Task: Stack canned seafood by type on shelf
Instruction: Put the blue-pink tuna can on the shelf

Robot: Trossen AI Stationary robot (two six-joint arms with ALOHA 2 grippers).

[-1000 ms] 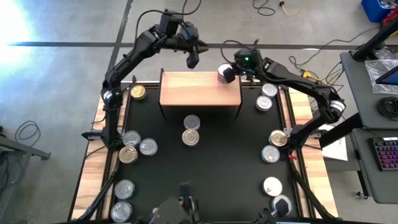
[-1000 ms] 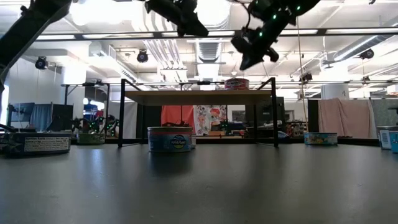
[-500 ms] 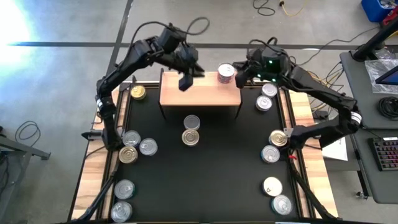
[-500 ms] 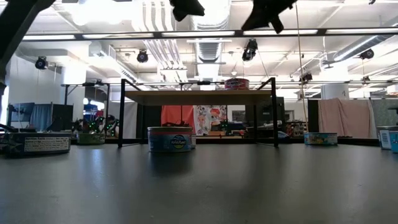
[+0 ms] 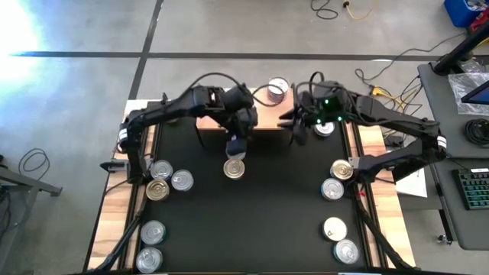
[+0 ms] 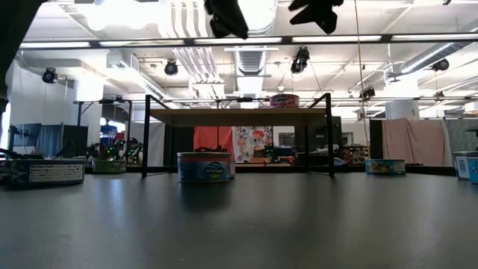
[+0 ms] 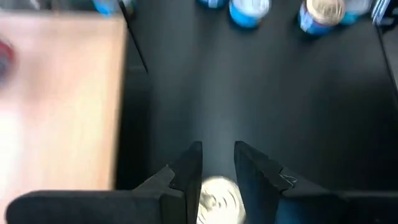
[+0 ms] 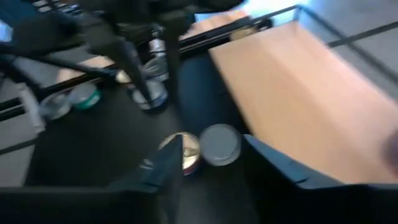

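While one tin (image 5: 278, 87) sits on the shelf (image 5: 263, 116), we should lower our left gripper (image 5: 237, 147), fingers slightly parted and empty, squarely over the gold-lidded tin (image 5: 234, 169) on the mat before closing; our right gripper (image 5: 298, 131), open, hovers nearby.

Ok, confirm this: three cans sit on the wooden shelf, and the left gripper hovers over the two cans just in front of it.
Not three. The high view shows one can on the shelf. The left gripper does hover above the two cans in front of it.
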